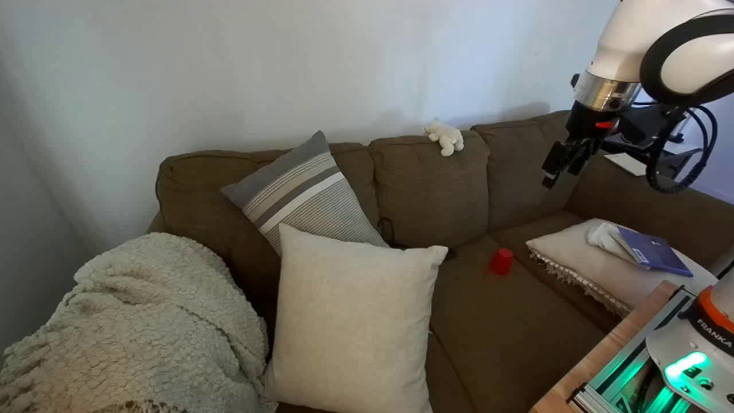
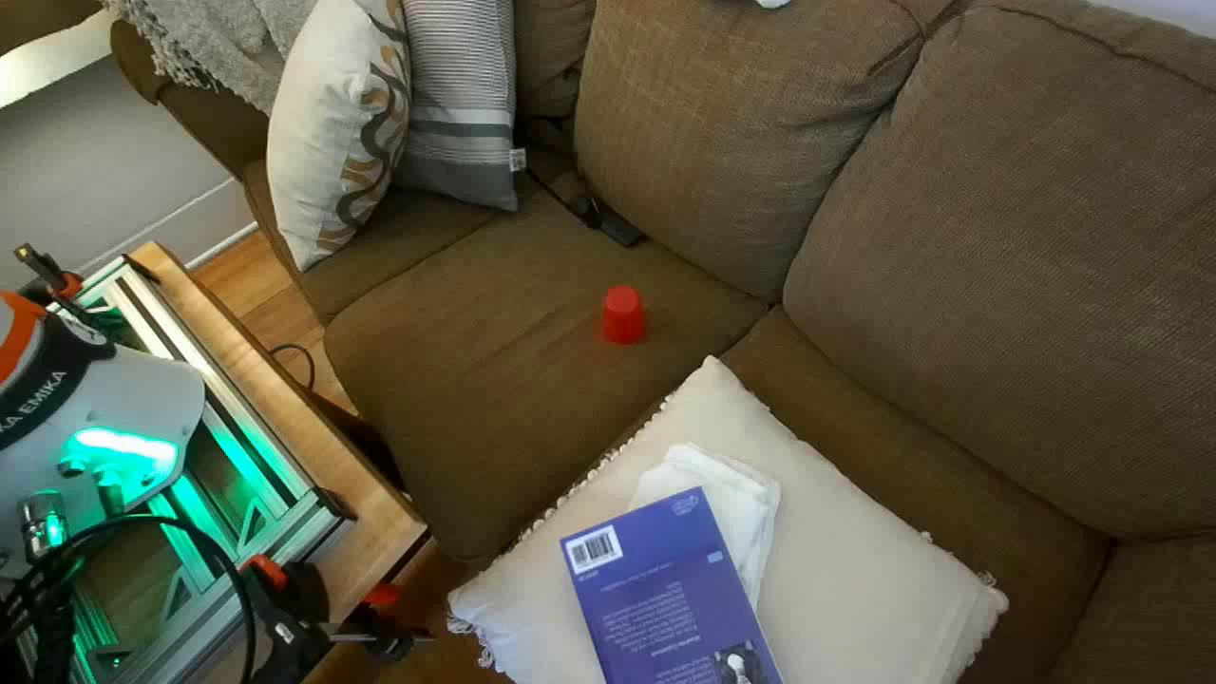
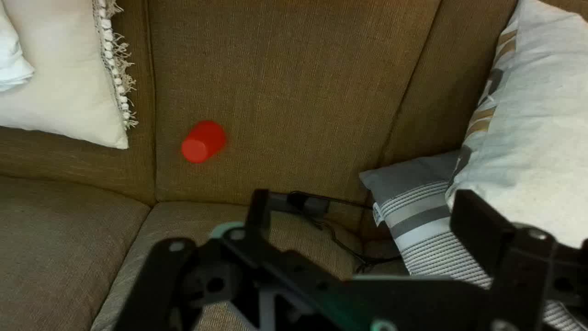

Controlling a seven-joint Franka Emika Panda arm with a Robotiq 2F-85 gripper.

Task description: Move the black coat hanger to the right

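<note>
Since the red cup [image 2: 623, 315] shows in both exterior views + wrist view, we take it as ref. for all pos. Cup stands upside down on the seat of the brown sofa [image 2: 494, 361]. Black coat hanger [image 2: 589, 214] lies behind the cup, in the crease b/w seat & back cushion [image 2: 684, 142]; it runs to the edge of the striped pillow [image 1: 309, 198], off to one side of the cup. We see thin black lines w/ a dark block [image 2: 622, 228] at the end nearer the cup; can't tell if block belongs to hanger, nor make out full outline. Hand [image 3: 362, 198] is released, fingers [image 3: 260, 209] spread wide; in an exterior view we see it raised well above the cup. Cream pillow [image 1: 352, 321] stands before the striped one, well apart from cup. On cup's opp. side, near it: fringed cushion [image 2: 855, 570], flat, w/ white cloth [image 2: 741, 513] & blue book [image 2: 655, 579] partly over the cloth. Plush toy [image 1: 446, 139] sits above & behind cup, atop the back cushion.
</note>
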